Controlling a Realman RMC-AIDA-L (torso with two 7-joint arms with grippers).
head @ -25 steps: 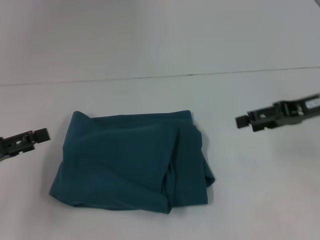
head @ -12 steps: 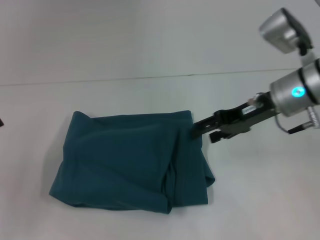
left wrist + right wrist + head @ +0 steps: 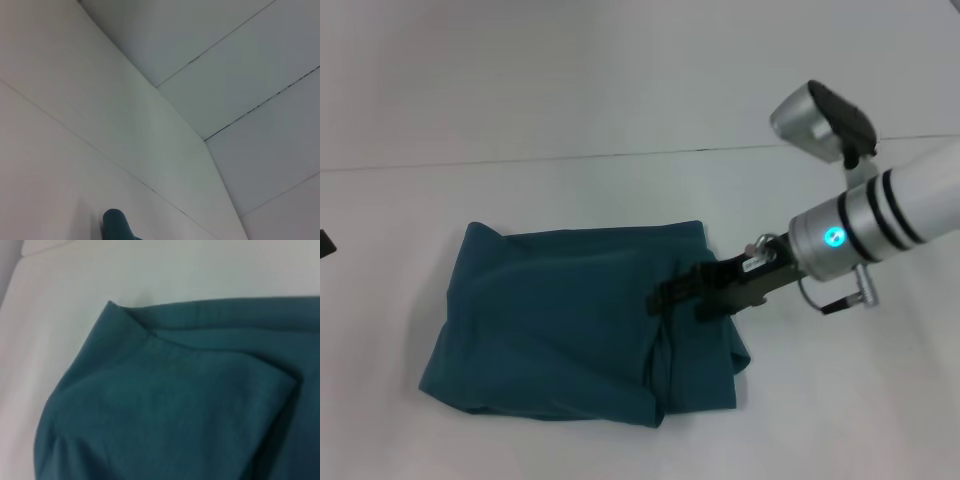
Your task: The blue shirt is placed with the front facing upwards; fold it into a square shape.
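The blue shirt (image 3: 570,320) lies on the white table, folded into a rough square with its plain teal side up and a bulky, wrinkled fold along its right side. No print or collar shows. My right gripper (image 3: 680,300) reaches in from the right and sits low over that right fold, open, with nothing held between its fingers. The right wrist view is filled by the shirt (image 3: 175,400) and its folded edges. Only a dark tip of my left gripper (image 3: 324,243) shows at the left edge of the head view, well away from the cloth. A corner of the shirt (image 3: 117,227) shows in the left wrist view.
The white table (image 3: 840,400) runs all around the shirt, with a thin seam line (image 3: 620,155) across it behind the cloth. The right arm's silver forearm (image 3: 880,220) hangs above the table's right side.
The right arm has swung in from the right and its gripper has come over the shirt's right fold. The left gripper has drawn back to the left edge. The shirt has not moved.
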